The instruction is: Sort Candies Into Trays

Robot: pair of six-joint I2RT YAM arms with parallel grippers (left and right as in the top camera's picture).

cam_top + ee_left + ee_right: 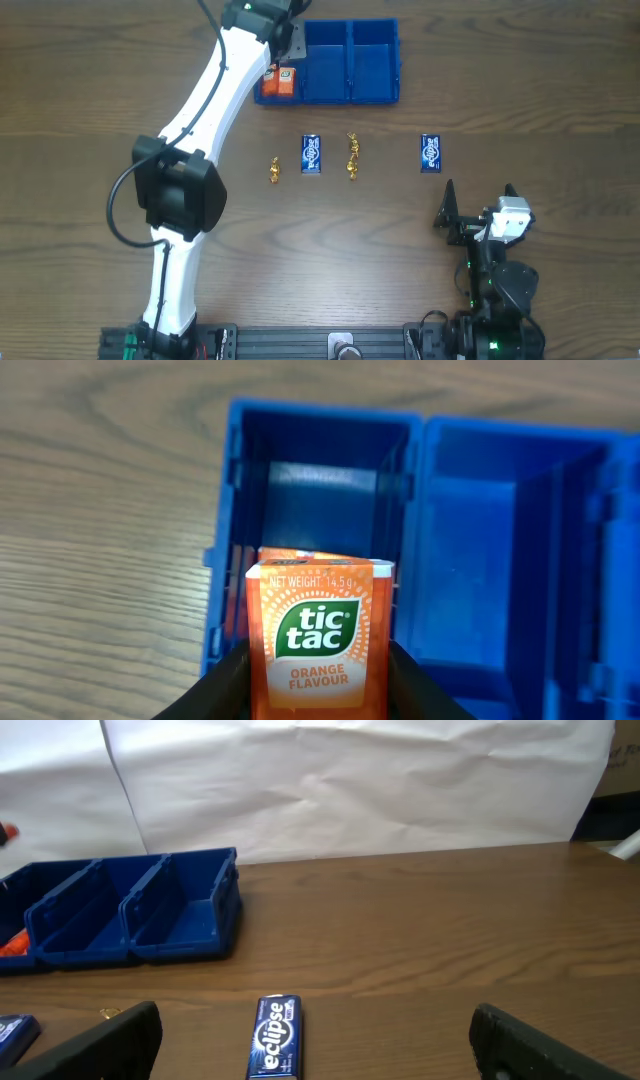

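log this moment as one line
left gripper: shut on orange candy box over blue tray end compartment | right gripper: open, near blue mint pack | unsorted: second mint pack, gold-wrapped candies

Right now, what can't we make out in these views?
- Leftmost bin floor: in the left wrist view, the orange box in the left claw blocks it. In the top view, the left arm partly covers it.
- Gold candies: top view, too small to count.
- Blue pack: right wrist view, cut off by the edge.
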